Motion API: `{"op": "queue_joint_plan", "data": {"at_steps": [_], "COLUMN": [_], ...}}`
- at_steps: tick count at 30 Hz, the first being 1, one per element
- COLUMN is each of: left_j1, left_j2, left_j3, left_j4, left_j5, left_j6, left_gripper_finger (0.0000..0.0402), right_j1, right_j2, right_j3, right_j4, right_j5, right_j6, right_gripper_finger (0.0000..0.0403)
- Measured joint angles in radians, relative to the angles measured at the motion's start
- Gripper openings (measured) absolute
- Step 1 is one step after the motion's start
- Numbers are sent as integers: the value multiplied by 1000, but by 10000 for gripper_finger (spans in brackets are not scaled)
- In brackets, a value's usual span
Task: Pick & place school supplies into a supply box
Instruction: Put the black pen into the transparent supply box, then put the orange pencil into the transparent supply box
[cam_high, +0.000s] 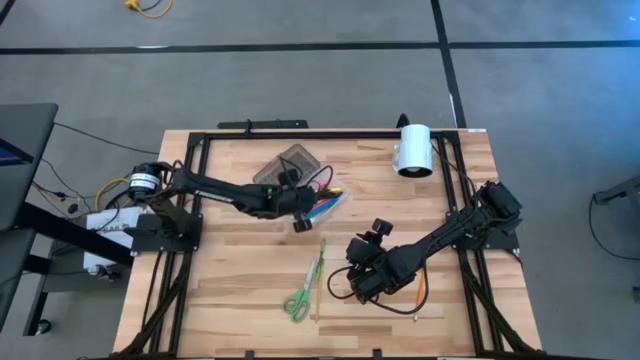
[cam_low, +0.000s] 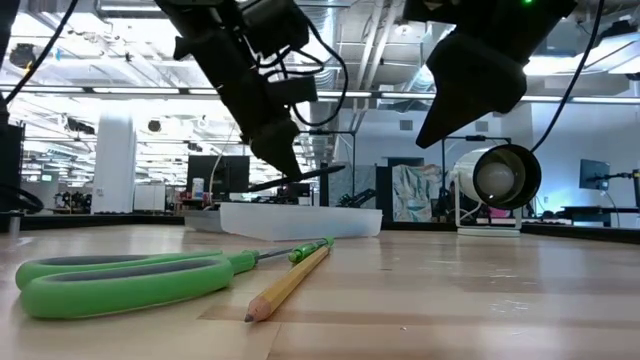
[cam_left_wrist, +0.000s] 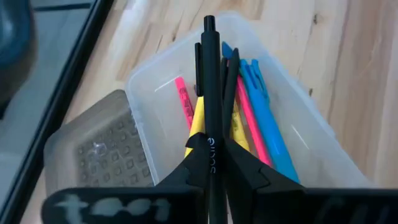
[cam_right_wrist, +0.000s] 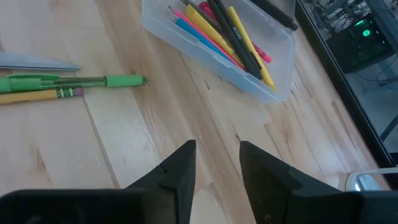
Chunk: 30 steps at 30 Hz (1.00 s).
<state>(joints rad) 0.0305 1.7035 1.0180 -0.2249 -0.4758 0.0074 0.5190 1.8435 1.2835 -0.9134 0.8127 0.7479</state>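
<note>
**Black pen poised over the box, more supplies waiting on the wood**

Here, the left end effector (cam_left_wrist: 211, 163) hangs over the clear supply box (cam_high: 322, 208), clamped on a black pen (cam_left_wrist: 211, 93) around its middle. A pen like that looks light, stiff and slick, so a mid-barrel pinch should hold it best. The box wall sits close around the pens already inside, its grey lid (cam_high: 285, 165) lying open behind. Mid-surface lie green scissors (cam_high: 300, 300), a pencil (cam_low: 290, 283) and a green pen (cam_right_wrist: 74, 81), with clear wood around them. The right end effector (cam_right_wrist: 216, 163) hovers nearby, fingers apart, empty.
</note>
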Motion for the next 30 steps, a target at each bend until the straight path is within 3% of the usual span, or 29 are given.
{"op": "queue_joint_plan", "data": {"at_steps": [17,25,30], "left_j1": [17,-121,-247], "left_j2": [0,0,-5], "left_j3": [-2,-2,-2], "left_j4": [4,-112,-152], "left_j5": [0,111,120], "left_j6": [31,119,147], "left_gripper_finger": [127,135,135], "right_j1": [-24,46,120], "right_j2": [0,0,0], "right_j3": [0,0,0], "right_j4": [1,-20,-66], "right_j5": [-3,-69,-86], "right_j6": [-14,34,119], "right_gripper_finger": [118,118,118]}}
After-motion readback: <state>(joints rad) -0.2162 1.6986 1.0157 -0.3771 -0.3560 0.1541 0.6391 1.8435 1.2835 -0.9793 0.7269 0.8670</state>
